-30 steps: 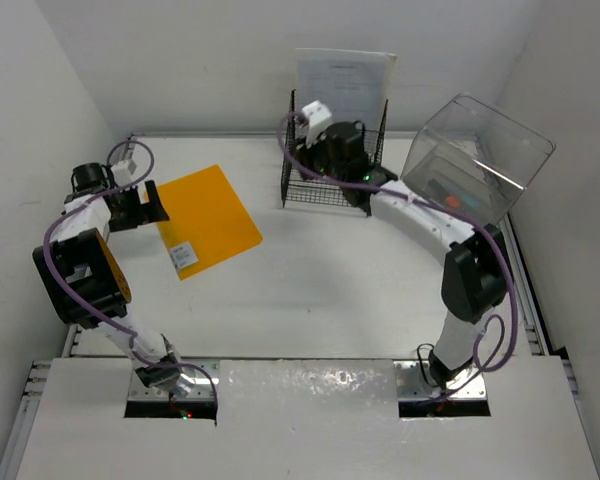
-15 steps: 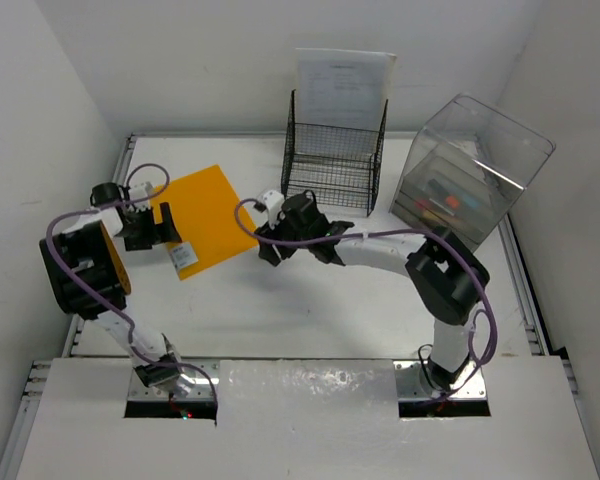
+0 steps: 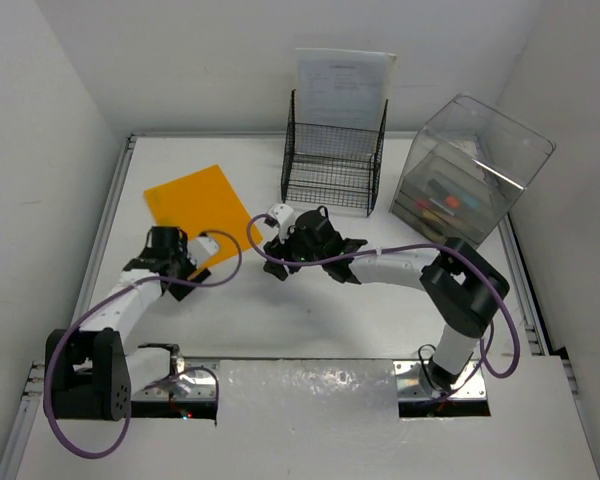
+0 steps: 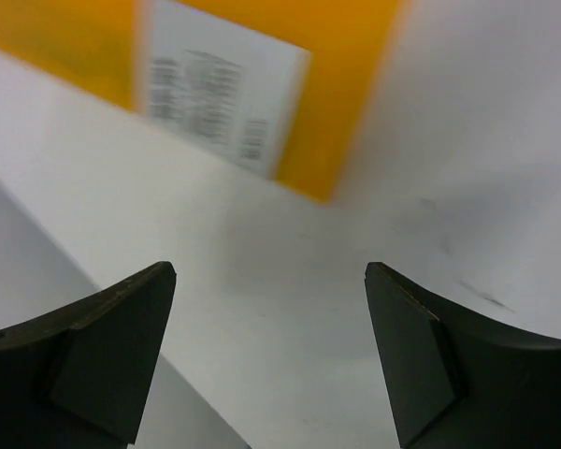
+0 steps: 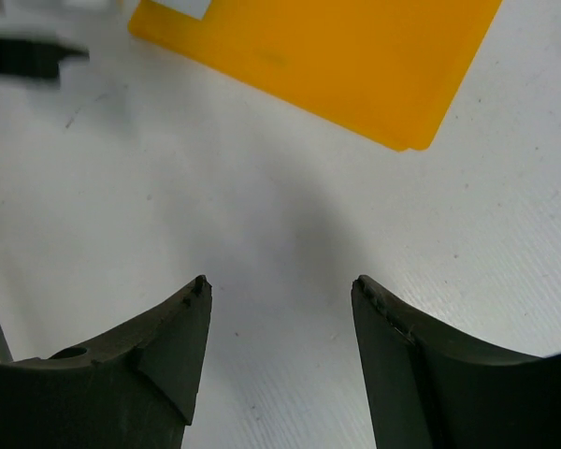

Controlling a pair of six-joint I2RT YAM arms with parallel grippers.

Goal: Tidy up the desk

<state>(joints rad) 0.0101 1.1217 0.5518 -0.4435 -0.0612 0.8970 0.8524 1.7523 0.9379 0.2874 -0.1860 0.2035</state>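
Observation:
The desk (image 3: 310,310) is a white tabletop with silver rails. An orange folder (image 3: 195,205) with a white label (image 3: 208,244) lies flat at its left. My left gripper (image 3: 183,264) is open and empty, low over the desk just short of the folder's near labelled corner (image 4: 220,94). My right gripper (image 3: 273,256) is open and empty, just right of the folder, its fingers pointing at the folder's right corner (image 5: 337,56). Both wrist views show bare desk between the jaws (image 4: 271,271) (image 5: 279,281).
A black wire-mesh rack (image 3: 335,165) stands at the back middle with a printed sheet (image 3: 345,85) behind it. A clear plastic drawer box (image 3: 470,170) holding small items stands at the back right. White walls close in the left, back and right sides.
The left gripper has swung from the folder's left edge to its near corner. The right gripper came from the rack to the folder's right side and has edged a little nearer.

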